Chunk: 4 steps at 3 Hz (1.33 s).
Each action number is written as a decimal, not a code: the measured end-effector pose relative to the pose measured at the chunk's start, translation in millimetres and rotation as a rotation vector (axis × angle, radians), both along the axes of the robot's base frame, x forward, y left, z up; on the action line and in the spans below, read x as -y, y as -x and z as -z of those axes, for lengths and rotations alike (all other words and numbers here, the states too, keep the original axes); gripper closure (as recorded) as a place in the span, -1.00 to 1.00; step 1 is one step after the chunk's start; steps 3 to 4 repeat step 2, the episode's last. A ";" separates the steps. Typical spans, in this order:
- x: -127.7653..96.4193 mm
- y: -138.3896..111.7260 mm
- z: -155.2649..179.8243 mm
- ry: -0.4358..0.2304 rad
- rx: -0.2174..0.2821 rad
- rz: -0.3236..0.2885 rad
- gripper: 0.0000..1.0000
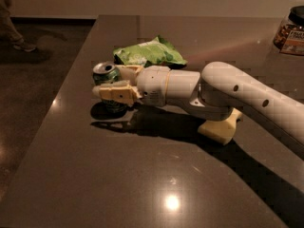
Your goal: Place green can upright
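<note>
The green can [105,72] stands upright on the dark table [142,175], left of centre, its silver pull-tab top facing up. My gripper [109,83] reaches in from the right and is open around the can, one finger [115,93] across its front and the other behind it. The near finger hides the can's middle. The can's base is at the table surface, over its own shadow.
A light green crinkled snack bag [149,52] lies just behind the gripper. A jar with a dark lid [289,31] stands at the far right edge. A pale yellow block [220,126] lies under my arm. The table's left edge runs close to the can.
</note>
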State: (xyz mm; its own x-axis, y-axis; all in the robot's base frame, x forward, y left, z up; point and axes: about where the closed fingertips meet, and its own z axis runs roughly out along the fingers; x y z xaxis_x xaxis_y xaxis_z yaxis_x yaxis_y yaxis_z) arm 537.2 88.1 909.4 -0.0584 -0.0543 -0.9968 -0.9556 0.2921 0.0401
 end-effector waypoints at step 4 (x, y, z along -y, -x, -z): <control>-1.3 0.7 -0.6 0.001 0.001 -0.003 -1.00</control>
